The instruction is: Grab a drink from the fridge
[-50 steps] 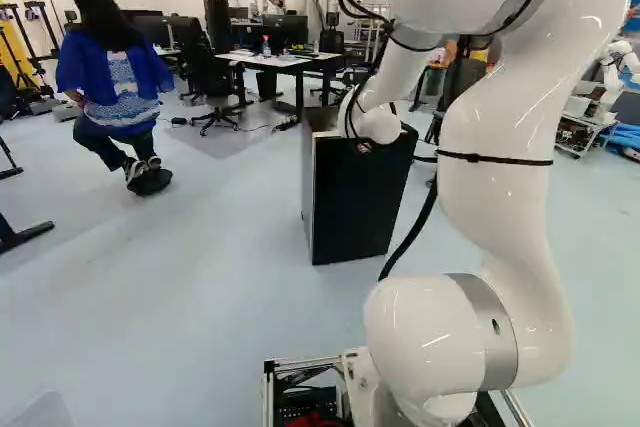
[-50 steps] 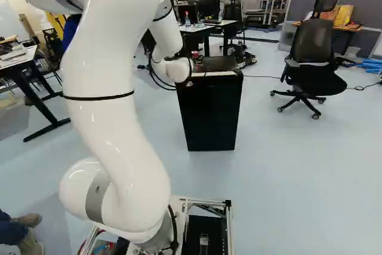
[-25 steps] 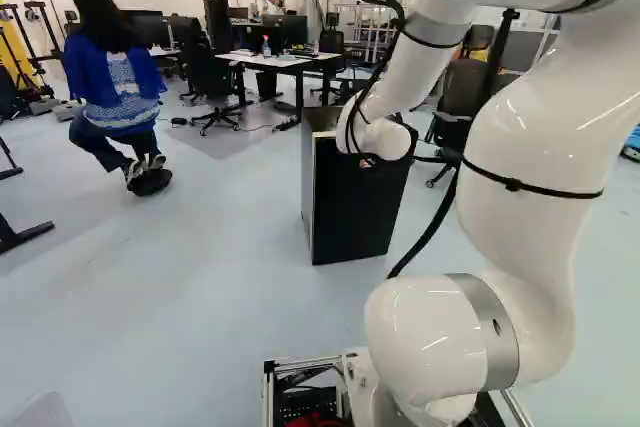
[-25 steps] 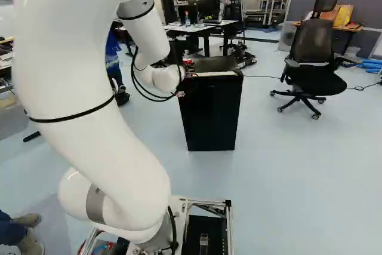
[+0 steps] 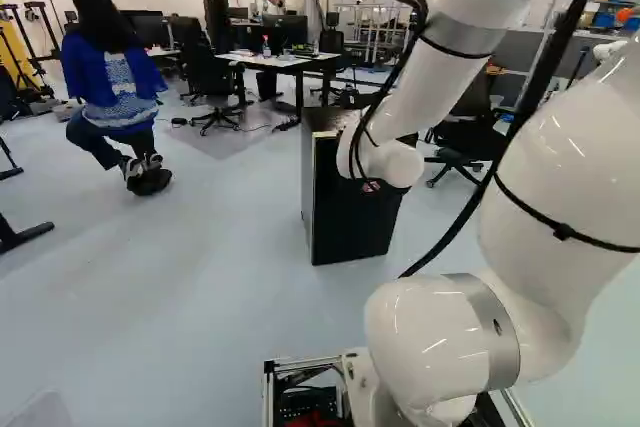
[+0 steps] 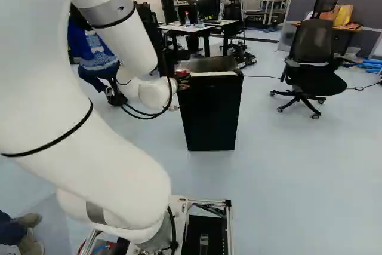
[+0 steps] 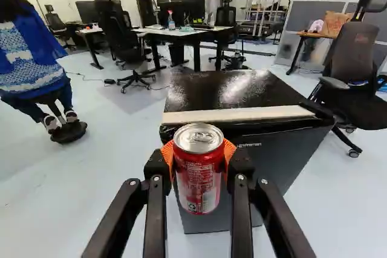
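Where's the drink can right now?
In the wrist view, the red can is upright between the gripper's orange pads, in front of the black fridge.

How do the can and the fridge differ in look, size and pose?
Look: the can is a red cylinder with a silver lid; the fridge is a black box with a pale strip along its top front edge.
Size: the can fits between the two fingers; the fridge is far larger.
Pose: the can is held off the floor in the gripper; the fridge stands on the floor.
Shared: both are upright.
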Motion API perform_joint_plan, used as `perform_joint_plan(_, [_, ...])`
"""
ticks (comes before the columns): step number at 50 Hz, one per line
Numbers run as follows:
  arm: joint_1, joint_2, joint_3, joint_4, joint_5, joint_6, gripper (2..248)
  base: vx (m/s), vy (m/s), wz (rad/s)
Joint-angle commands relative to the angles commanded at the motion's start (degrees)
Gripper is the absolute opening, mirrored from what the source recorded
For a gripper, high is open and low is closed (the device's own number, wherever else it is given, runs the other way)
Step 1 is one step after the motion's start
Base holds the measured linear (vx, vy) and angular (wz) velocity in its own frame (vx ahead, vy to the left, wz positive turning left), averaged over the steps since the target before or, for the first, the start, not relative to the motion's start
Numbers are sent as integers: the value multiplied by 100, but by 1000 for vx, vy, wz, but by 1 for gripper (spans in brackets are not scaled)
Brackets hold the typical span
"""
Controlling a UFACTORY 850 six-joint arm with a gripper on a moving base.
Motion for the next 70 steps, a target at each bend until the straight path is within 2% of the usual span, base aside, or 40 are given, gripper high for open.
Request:
perform_joint_plan(17, [88,522,641,69,-18,-43,99,0,0,0])
perform_joint_plan(35, [155,913,1122,122,-32,-76,99,0,0,0])
perform_joint_plan(52, [190,1123,1380,150,-40,-93,99,0,0,0])
perform_joint_plan(70, [200,1184,1454,158,-42,-98,99,0,0,0])
